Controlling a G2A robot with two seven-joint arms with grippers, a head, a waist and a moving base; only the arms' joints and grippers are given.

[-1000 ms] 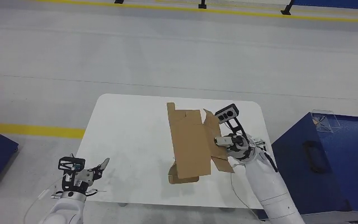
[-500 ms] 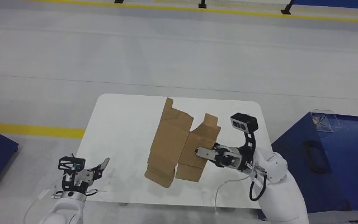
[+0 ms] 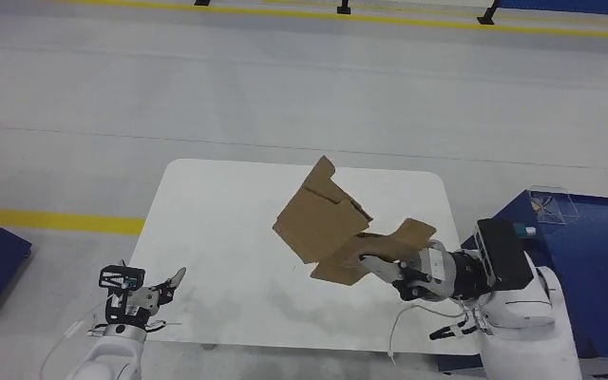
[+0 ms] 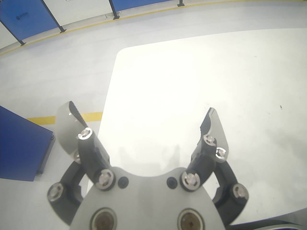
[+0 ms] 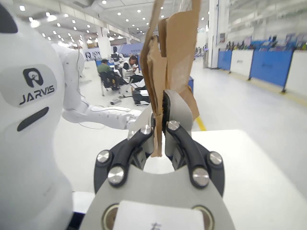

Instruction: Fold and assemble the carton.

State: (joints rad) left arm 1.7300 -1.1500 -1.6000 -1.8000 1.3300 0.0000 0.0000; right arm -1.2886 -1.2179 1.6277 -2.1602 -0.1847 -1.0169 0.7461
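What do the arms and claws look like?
The left arm and right arm have rounded white shells, each with a black camera block at the wrist; a thin white cable hangs off the right one. The left claw and right claw each have two curved silver fingers, black ribbed pads, black linkages and silver screws.

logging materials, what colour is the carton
Plain brown; the carton shows best in the top view.
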